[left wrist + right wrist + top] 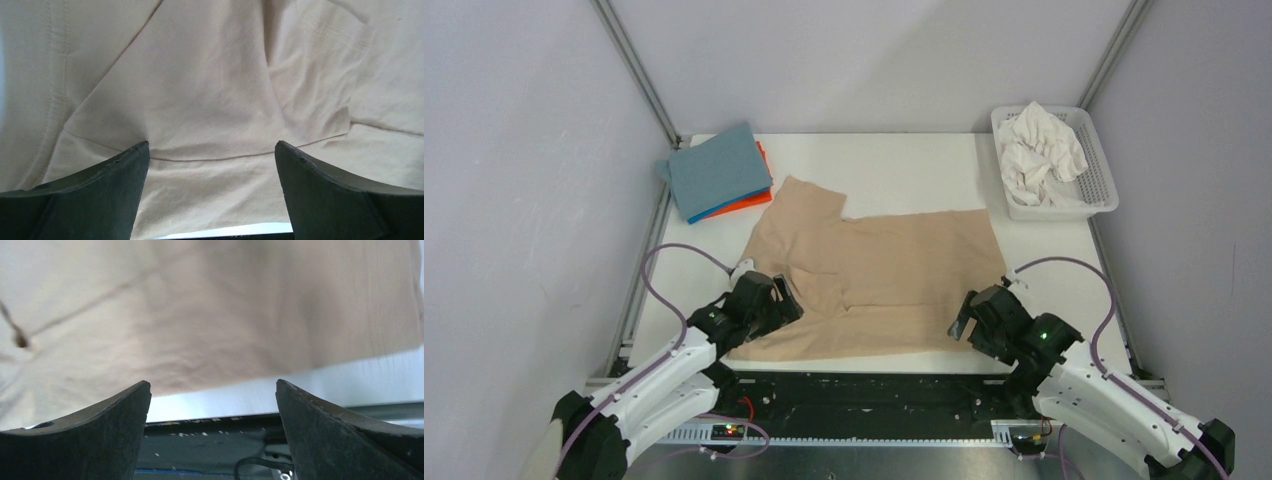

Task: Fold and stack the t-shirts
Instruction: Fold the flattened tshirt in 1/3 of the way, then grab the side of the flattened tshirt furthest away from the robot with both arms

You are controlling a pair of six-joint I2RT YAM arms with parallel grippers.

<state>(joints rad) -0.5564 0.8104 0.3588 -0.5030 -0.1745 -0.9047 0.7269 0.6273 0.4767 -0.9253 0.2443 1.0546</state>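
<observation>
A tan-beige t-shirt (874,280) lies spread and partly folded on the white table, one sleeve pointing to the far left. It fills the left wrist view (200,90) and the top of the right wrist view (200,315). My left gripper (786,297) is open and empty over the shirt's near left part. My right gripper (962,322) is open and empty over the shirt's near right corner at the table's front edge. Folded grey-blue (719,170), bright blue and orange t-shirts (749,205) are stacked at the far left. White t-shirts (1044,150) lie crumpled in the basket.
A white slotted plastic basket (1104,185) stands at the far right corner. The table's front edge and a dark rail with cables (210,450) lie just below my right gripper. Grey walls close in the left, right and back.
</observation>
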